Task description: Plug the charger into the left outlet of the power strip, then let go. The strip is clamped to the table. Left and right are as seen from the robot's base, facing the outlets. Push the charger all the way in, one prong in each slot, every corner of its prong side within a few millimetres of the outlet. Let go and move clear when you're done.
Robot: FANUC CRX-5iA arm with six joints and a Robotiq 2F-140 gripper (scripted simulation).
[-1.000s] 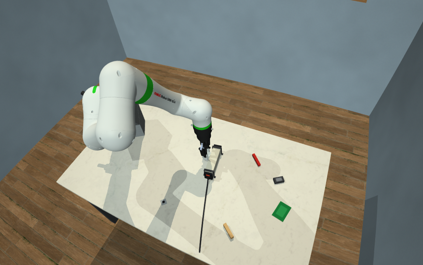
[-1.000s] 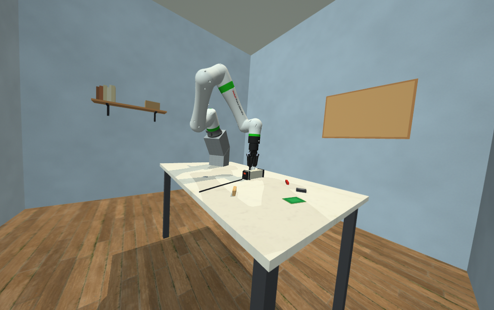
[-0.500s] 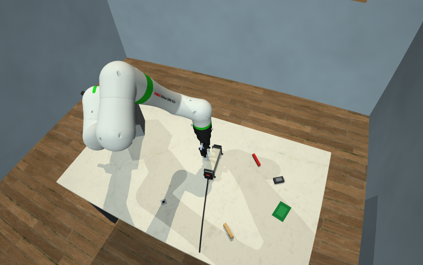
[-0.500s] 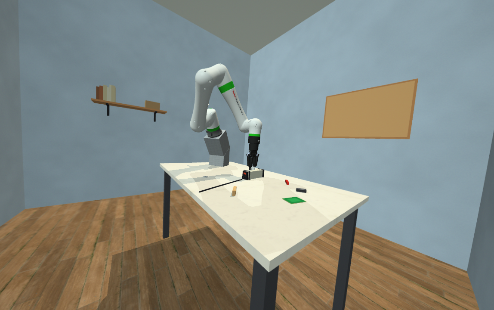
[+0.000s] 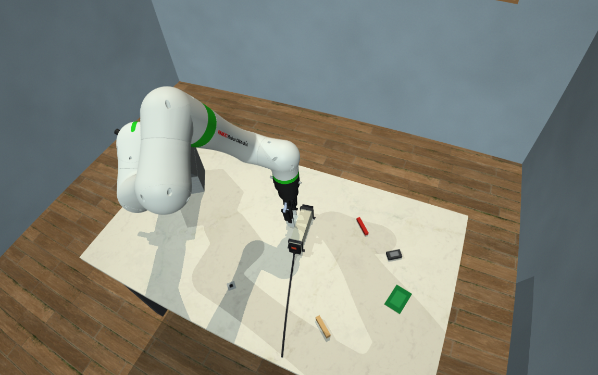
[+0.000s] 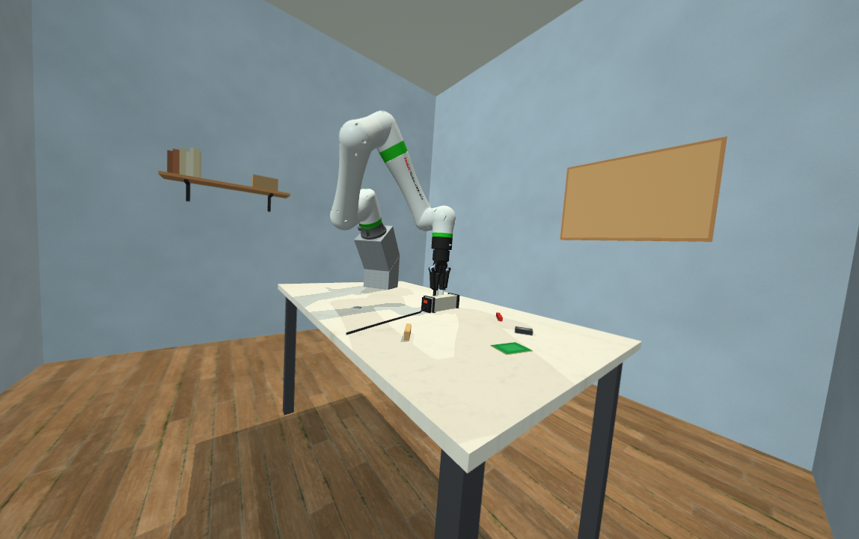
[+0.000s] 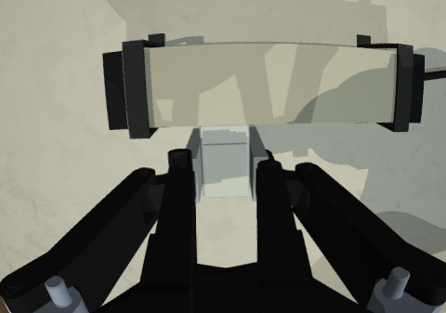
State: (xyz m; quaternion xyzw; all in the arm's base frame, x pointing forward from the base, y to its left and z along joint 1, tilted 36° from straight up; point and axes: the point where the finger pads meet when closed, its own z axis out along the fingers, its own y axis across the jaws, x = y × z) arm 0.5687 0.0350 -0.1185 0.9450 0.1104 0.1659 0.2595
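The cream power strip [image 7: 267, 85] stands on its side on the table, held by black clamps at both ends; it also shows in the top view [image 5: 307, 227] and the exterior view [image 6: 441, 302]. My gripper [image 7: 225, 145] is shut on the pale grey charger [image 7: 225, 161], with one finger on each side. The charger's far end meets the strip's near face left of its middle. The prongs and outlet slots are hidden. In the top view the gripper [image 5: 290, 218] stands close beside the strip's far half.
The strip's black cable [image 5: 288, 308] runs to the table's front edge. A red block [image 5: 362, 225], a small black box [image 5: 393, 254], a green pad [image 5: 397, 299], a wooden block [image 5: 323, 325] and a small black piece [image 5: 231, 285] lie on the table.
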